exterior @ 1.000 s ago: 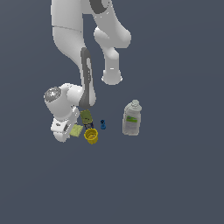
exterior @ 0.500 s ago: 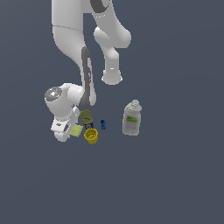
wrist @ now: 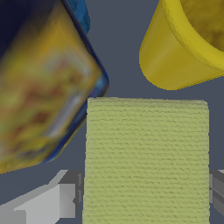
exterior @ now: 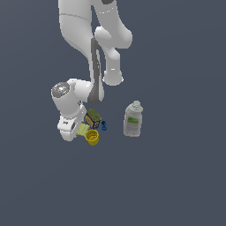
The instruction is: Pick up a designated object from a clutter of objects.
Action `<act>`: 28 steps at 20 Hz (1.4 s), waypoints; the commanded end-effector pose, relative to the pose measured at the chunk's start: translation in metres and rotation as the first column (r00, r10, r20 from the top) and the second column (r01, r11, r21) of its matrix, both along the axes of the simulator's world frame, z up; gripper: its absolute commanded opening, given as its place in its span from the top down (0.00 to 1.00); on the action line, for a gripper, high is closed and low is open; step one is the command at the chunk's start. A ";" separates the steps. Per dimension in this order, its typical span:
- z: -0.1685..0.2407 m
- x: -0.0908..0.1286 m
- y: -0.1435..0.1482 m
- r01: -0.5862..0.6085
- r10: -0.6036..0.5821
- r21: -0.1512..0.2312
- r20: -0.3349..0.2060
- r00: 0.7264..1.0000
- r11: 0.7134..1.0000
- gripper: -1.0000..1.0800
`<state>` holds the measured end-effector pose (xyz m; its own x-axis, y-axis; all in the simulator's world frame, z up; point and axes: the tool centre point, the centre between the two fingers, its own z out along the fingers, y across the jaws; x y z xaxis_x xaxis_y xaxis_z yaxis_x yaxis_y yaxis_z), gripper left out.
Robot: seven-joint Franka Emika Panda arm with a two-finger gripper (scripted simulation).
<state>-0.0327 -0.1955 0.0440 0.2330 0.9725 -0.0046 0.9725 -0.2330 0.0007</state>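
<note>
- The gripper (wrist: 144, 197) is down at the clutter, fingers (wrist: 59, 201) closed on the sides of the yellow-green pad (wrist: 146, 159), gripping it.
- The pad lies flat between them; the olive box (wrist: 43, 87) crowds one side just ahead, with the yellow cup (wrist: 183, 43) beyond.
- Approach and closing look done; lifting clear remains.
- The white bottle (exterior: 133, 119) stands well apart.

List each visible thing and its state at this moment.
Sponge pad: lying flat, between the gripper fingers.
Gripper: closed on the pad, low.
Yellow cup: upright, beside the pad.
Olive box: beside the pad.
Blue piece: untouched.
White bottle: upright, standing apart.
</note>
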 end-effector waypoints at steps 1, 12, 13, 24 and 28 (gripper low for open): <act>0.015 0.003 0.021 -0.004 0.004 0.000 0.002 1.000 1.000 1.00; 0.099 0.016 0.133 -0.006 0.006 -0.002 -0.002 1.000 1.000 1.00; 0.107 0.017 0.143 -0.006 0.006 -0.002 -0.002 1.000 1.000 1.00; 0.193 0.033 0.255 -0.008 0.008 0.002 -0.003 1.000 1.000 1.00; 0.224 0.039 0.292 -0.007 0.007 0.003 -0.002 1.000 1.000 1.00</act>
<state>0.0044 0.0822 0.2553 0.2256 0.9742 -0.0024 0.9742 -0.2256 -0.0029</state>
